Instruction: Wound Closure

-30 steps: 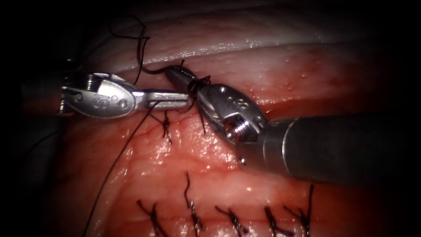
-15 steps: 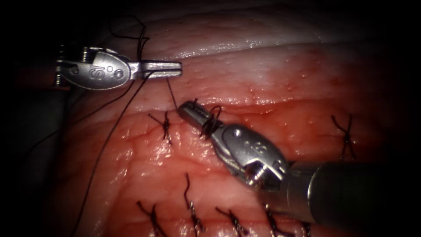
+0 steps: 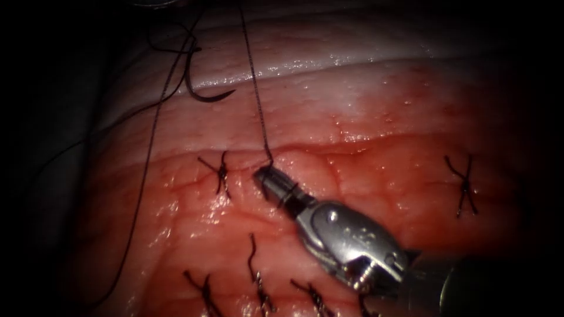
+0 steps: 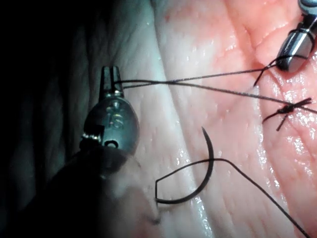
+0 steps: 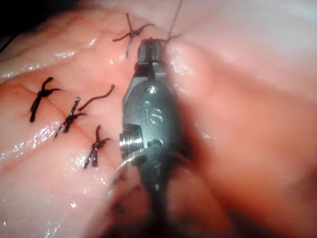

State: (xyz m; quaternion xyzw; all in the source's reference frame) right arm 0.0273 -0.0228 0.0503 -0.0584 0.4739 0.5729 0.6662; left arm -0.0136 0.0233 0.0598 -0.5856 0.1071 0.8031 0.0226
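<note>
In the endoscope view the right tool [image 3: 262, 174] reaches in from the lower right, its shaft fading into darkness at the frame's edge. Its jaws are pressed together at the cut [image 3: 329, 147], pinching the thread [image 3: 257, 94] just where the strand meets the tissue [image 3: 364, 105]. From the jaw tips the thread runs taut straight up and out of the frame. The needle [image 3: 207, 95], a dark, thin curved hook, lies free on the pale fatty band well above and left of those tips, held by neither tool and not in the tissue. Just left of the tips sits a dark knotted stitch [image 3: 221, 170]; more stitches [image 3: 258, 287] line the wet, glossy red surface below them, partly cut off at the edge.

In the left wrist view the left tool [image 4: 111, 79] has its narrow jaws closed on the thread [image 4: 198, 82], two strands leaving the tips across the pale, smooth tissue [image 4: 163, 59] toward the right tool [image 4: 296, 47]. The needle [image 4: 200, 173] rests loose on the tissue beside the left tool's body, its tail thread trailing away.

In the right wrist view the right tool [image 5: 151, 43] lies with its tips closed at the tissue; the pinched thread [image 5: 175, 20] is a faint line leaving them, hard to follow. A crossed stitch [image 5: 130, 33] sits just beside the tips.
</note>
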